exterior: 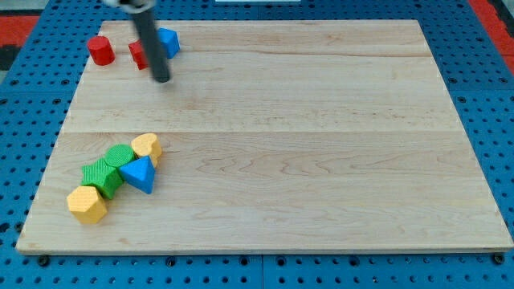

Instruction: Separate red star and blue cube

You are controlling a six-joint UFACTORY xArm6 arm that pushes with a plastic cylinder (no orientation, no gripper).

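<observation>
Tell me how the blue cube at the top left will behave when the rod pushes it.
The blue cube looks rigid and flat-bottomed, so it should slide on the smooth board, not roll. It seems to touch the red star, which may drag along. My tip sits just below them; an off-centre push would probably spin it.

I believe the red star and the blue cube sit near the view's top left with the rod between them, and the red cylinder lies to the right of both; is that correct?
Not quite: the red cylinder lies to the left of both, as the camera view shows. The rest holds: the red star and blue cube sit near the view's top left, with the rod between them and my tip just below them.
</observation>
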